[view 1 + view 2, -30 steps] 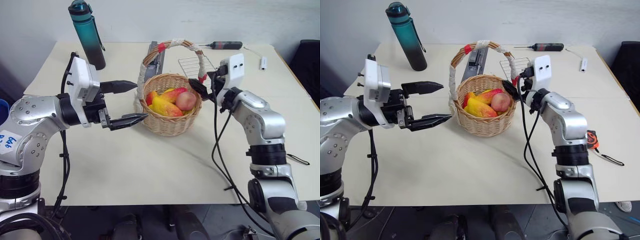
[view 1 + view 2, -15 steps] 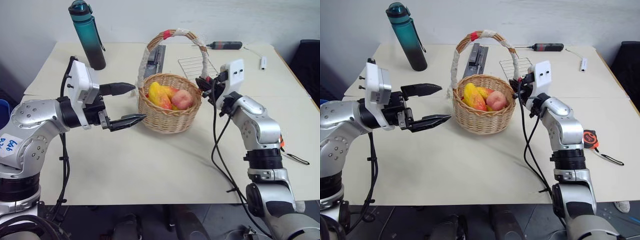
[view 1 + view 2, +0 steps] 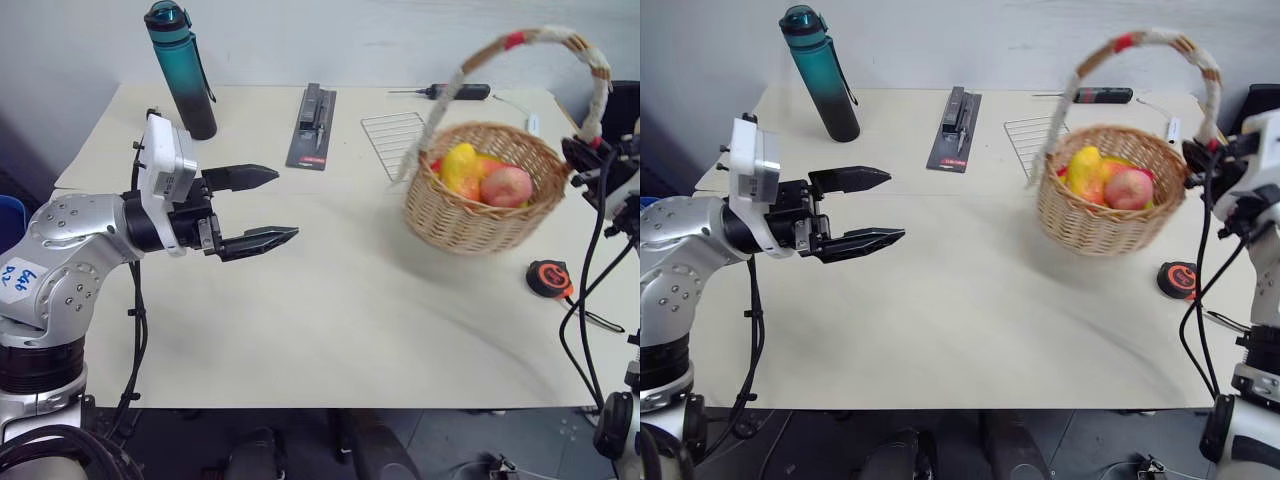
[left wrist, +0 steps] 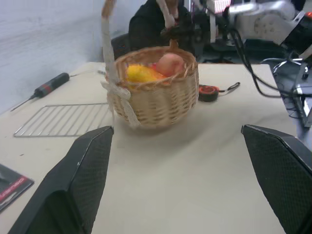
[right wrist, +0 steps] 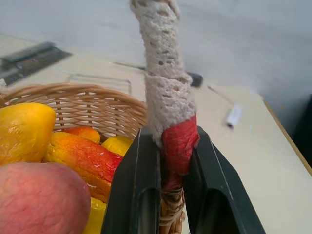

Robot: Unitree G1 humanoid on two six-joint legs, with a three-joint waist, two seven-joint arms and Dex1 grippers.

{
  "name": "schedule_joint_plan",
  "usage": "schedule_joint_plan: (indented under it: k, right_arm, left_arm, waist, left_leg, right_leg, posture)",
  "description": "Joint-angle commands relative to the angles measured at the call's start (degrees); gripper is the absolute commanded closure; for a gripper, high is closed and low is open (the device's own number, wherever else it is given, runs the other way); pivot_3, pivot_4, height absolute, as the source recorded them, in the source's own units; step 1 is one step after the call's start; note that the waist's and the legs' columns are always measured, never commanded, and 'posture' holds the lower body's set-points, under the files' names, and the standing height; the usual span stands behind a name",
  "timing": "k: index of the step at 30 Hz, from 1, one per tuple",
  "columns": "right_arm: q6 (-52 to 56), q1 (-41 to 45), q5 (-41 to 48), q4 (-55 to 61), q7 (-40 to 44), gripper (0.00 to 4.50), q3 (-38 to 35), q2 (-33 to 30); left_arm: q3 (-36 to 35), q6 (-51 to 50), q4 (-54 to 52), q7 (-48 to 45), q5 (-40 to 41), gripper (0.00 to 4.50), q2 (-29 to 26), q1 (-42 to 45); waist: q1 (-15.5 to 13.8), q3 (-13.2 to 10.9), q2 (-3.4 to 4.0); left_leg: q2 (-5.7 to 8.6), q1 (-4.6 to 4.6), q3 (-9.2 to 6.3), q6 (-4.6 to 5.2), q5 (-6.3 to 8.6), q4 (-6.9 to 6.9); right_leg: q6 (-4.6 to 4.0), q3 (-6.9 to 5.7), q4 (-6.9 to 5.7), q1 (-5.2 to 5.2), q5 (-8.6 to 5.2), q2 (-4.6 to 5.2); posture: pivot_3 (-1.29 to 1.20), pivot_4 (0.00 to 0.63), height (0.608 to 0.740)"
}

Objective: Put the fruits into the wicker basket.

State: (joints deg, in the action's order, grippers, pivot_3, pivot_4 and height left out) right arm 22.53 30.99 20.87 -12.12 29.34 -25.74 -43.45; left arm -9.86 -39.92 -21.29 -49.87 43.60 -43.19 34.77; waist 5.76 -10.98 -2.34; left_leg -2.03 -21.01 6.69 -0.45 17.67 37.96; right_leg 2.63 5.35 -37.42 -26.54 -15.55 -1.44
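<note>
A: While the right gripper [image 5: 168, 204] clamps the red-taped foot of the wicker basket [image 3: 480, 200]'s handle, where are the fruits [image 3: 487, 177]?

B: Inside the basket. The left gripper [image 3: 262, 208], fingers spread and empty, hovers well apart from it.

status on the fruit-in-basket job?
Done: the yellow-orange fruit and pink-red fruit sit inside the wicker basket. In hand: the right gripper is shut on the handle's red-taped base, with the basket at the table's right side near the tape measure. The left gripper is open and holds nothing. Left: no fruit is visible on the table; apparently just release the handle.
</note>
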Motion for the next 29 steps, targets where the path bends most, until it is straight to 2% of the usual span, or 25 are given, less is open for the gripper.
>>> schedule_joint_plan:
  k: [1, 4, 9, 15, 16, 17, 19, 24, 27, 29]
  right_arm:
    - [-5.99, 0.20, -1.06, -0.83, -2.17, 4.24, -0.70, 2.16]
    - [-7.73, 0.02, -1.44, -3.00, -2.68, 4.24, -0.83, 2.86]
    - [-8.34, -2.26, 1.30, -2.29, 2.51, 2.57, -1.89, 1.21]
    - [0.02, -8.56, 8.21, 3.42, 10.55, 0.66, -7.36, -6.33]
    - [1.54, -10.37, 9.12, 4.78, 12.02, 0.24, -8.27, -7.62]
    - [3.62, -13.28, 9.96, 6.37, 14.09, 0.03, -9.78, -9.42]
    - [8.36, -18.13, 12.53, 8.44, 17.76, 0.03, -13.28, -12.52]
    - [25.63, -34.89, 23.01, 14.60, 34.77, 0.03, -29.47, -19.82]
    - [28.16, -39.22, 24.30, 17.58, 36.70, 0.03, -33.39, -19.82]
    - [28.74, -39.32, 25.06, 18.87, 35.80, 0.03, -33.94, -18.96]
  left_arm:
    - [0.33, 1.72, 0.21, -0.61, -0.37, 0.09, 0.24, 1.63]
    - [0.36, 1.94, 0.89, -0.79, -0.61, 0.09, 0.23, 2.22]
    - [-0.23, 1.95, 0.97, -0.97, -0.15, 0.09, 0.00, 1.77]
    - [-0.49, 1.05, 0.81, -0.77, 0.81, 0.09, 0.32, 0.94]
    - [-0.35, 1.11, 0.93, -1.02, 0.74, 0.09, 0.25, 0.83]
    - [-0.08, 1.41, 1.30, -1.38, 0.37, 0.09, 0.15, 0.84]
    - [0.11, 1.72, 1.89, -1.80, 0.03, 0.09, 0.03, 1.03]
    - [-0.38, 1.61, 3.68, -3.58, 0.50, 0.09, -0.56, 1.71]
    - [-0.55, 1.04, 4.36, -4.26, 1.26, 0.09, -0.59, 2.02]
    - [-0.76, 0.54, 4.66, -4.43, 1.79, 0.09, -0.49, 2.09]
  waist:
    - [0.51, 0.00, 0.02]
    - [0.76, 0.00, 0.05]
    - [0.44, 0.00, 0.05]
    - [-0.49, -0.01, 0.07]
    - [-0.78, -0.01, 0.07]
    - [-0.93, -0.01, 0.06]
    - [-1.03, -0.01, 0.06]
    - [-1.37, 0.00, 0.06]
    - [-0.73, -0.02, -0.03]
    - [-0.47, -0.05, -0.11]
  left_leg:
    - [0.00, 0.01, 0.00, -0.05, -0.04, 0.00]
    - [-0.01, 0.05, 0.01, -0.09, -0.07, -0.02]
    - [-0.01, 0.07, -0.04, -0.09, -0.07, -0.02]
    - [0.01, 0.04, -0.05, -0.06, -0.05, -0.01]
    - [0.01, 0.05, -0.06, -0.06, -0.05, 0.00]
    - [0.01, 0.05, -0.06, -0.06, -0.05, 0.00]
    - [0.00, 0.07, -0.10, -0.06, -0.05, 0.00]
    - [0.04, 0.09, -0.16, 0.05, 0.01, 0.01]
    - [0.04, 0.07, -0.16, 0.23, 0.11, 0.02]
    - [-0.07, 0.37, -0.16, 0.26, 0.17, -0.03]
  right_leg:
    - [0.00, 0.01, -0.05, 0.00, 0.00, -0.02]
    - [-0.01, 0.02, -0.13, -0.01, 0.00, -0.02]
    - [-0.02, -0.03, -0.12, -0.01, -0.01, -0.01]
    - [-0.01, -0.03, -0.09, -0.01, -0.01, 0.02]
    - [-0.01, -0.04, -0.09, 0.01, -0.01, 0.02]
    - [-0.01, -0.04, -0.08, 0.01, -0.01, 0.01]
    - [-0.01, -0.08, -0.07, 0.06, -0.01, 0.01]
    - [0.04, -0.10, -0.02, 0.16, -0.03, 0.01]
    - [0.09, -0.09, 0.01, 0.29, -0.05, 0.01]
    - [0.30, -0.12, 0.23, 0.79, -0.25, -0.07]
  posture:
    - [0.00, 0.150, 0.740]
    - [0.00, 0.150, 0.740]
    - [0.00, 0.150, 0.740]
    - [0.00, 0.150, 0.740]
    - [0.00, 0.150, 0.740]
    - [0.00, 0.150, 0.740]
    - [0.00, 0.150, 0.740]
    - [0.00, 0.150, 0.740]
    - [0.00, 0.150, 0.740]
    - [0.00, 0.150, 0.740]
